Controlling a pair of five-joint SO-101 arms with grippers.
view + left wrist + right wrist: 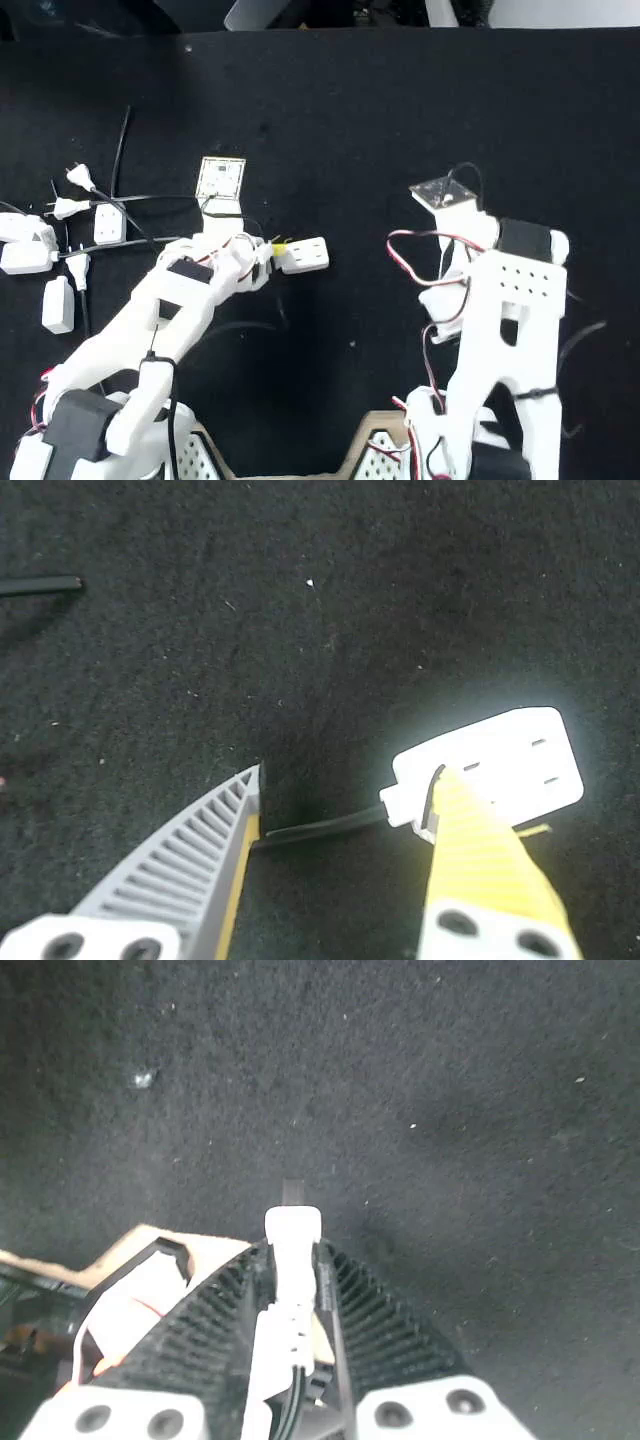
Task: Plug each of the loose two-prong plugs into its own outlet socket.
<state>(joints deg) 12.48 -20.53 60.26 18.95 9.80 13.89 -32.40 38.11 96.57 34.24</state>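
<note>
On mat centre: white outlet socket, lying flat, slot face up; long axis runs approx L-R across table, slightly tilted; cord end twd left arm, other end twd right arm.
Socket cord: black cord leaves socket's near end and passes btwn the L fingers.
L gripper: left gripper low over black mat at socket's cord end; jaws wide apart, gripping nothing.
L fingers: yellow finger overlaps socket's end, touching or just above, can't tell; grey finger off to other side of cord, over bare mat.
R gripper: right gripper clamped tight on a white plug, over bare mat.
Plug axis: in line w/ the fingers; head sticks out just past fingertips, pointing away fr wrist; small dark stub at very tip, prongs not clear.
Plug cable: black cable runs back btwn fingers twd wrist.
R arm pos: table's right side, well apart fr socket.
Table L side: loose plugs w/ black cords, tangled among white adapter blocks and a small white socket block.
Behind L wrist: square white camera board, mounted on L arm, near socket but not touching.
</note>
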